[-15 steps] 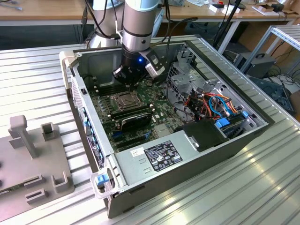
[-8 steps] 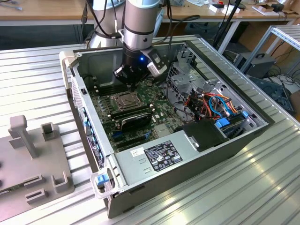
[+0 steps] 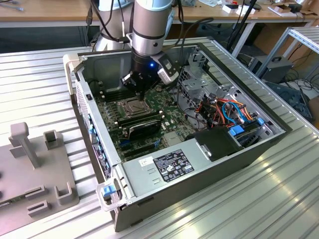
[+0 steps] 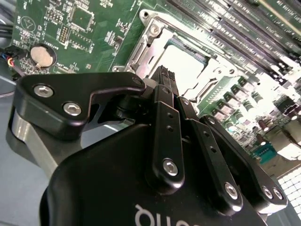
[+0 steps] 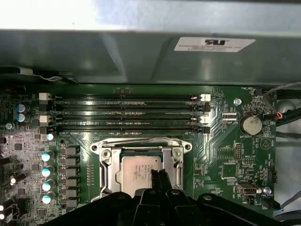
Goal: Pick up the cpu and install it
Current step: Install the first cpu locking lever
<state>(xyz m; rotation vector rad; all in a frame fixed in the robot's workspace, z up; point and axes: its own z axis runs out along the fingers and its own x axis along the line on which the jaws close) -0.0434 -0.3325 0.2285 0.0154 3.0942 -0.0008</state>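
Note:
The cpu [image 5: 136, 170], a small silver-grey square, lies flat inside the metal-framed socket [image 5: 106, 162] on the green motherboard [image 5: 225, 150]. In the second wrist view the cpu [image 4: 190, 66] shows bright within the socket frame [image 4: 141, 52]. My gripper [image 5: 157, 175] hangs just over the cpu's edge, its two black fingers pressed together with nothing between them. Its fingertips [image 4: 164, 77] point down at the socket. In the exterior view the gripper [image 3: 141, 93] stands inside the open computer case, directly above the socket [image 3: 133, 105].
Memory slots [image 5: 124, 113] run beside the socket, and a black oblong part [image 3: 143, 127] lies on its other side. Case walls [image 3: 99, 59], a drive cage [image 3: 199, 82], cables [image 3: 227, 112] and the power supply [image 3: 169, 167] surround the board. A grey fixture [image 3: 35, 169] sits outside the case.

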